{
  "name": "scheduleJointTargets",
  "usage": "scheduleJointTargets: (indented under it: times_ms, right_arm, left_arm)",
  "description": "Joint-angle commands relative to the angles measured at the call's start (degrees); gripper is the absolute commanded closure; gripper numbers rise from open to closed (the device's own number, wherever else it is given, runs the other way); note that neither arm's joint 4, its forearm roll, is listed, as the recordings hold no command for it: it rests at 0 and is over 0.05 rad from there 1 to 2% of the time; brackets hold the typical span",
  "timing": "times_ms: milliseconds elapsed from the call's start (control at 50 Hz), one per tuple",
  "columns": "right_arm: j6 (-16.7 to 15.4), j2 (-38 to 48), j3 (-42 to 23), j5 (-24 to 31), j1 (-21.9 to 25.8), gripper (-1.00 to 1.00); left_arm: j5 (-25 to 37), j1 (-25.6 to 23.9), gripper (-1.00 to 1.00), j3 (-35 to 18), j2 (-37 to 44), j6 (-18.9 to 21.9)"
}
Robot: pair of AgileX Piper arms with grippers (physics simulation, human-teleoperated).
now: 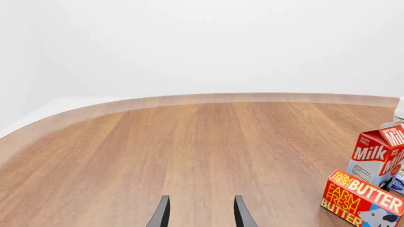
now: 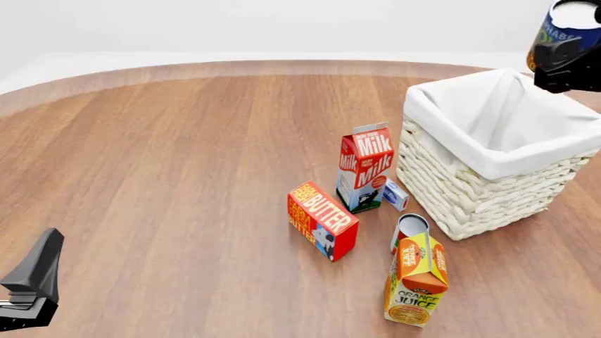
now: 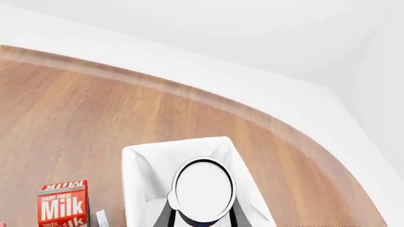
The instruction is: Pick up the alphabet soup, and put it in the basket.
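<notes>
The alphabet soup (image 2: 564, 27), a blue-labelled can with a pale top, hangs high at the far right, above the far right corner of the basket (image 2: 469, 197). My right gripper (image 2: 565, 62) is shut on it. In the right wrist view the can's pale top (image 3: 203, 188) sits between the two dark fingers (image 3: 165, 216), with the basket's white cloth lining (image 3: 134, 175) beneath. My left gripper (image 1: 200, 215) stands open over bare wood, nothing between its fingers; the front view shows it low at the near left (image 2: 33, 280).
Left of the basket stand a milk carton (image 2: 364, 167) and a small blue-and-white box (image 2: 395, 193). A butter box (image 2: 321, 220), a red-labelled can (image 2: 410, 229) and an orange juice carton (image 2: 416, 278) lie nearer.
</notes>
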Motion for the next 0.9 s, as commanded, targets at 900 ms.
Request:
scheduleJointTargets:
  times_ms: [900]
  right_arm:
    - [-2.99,12.64,-5.16,3.42,-0.25,1.0]
  left_arm:
    - [0.0,0.0,-1.0,0.0,0.0,0.0]
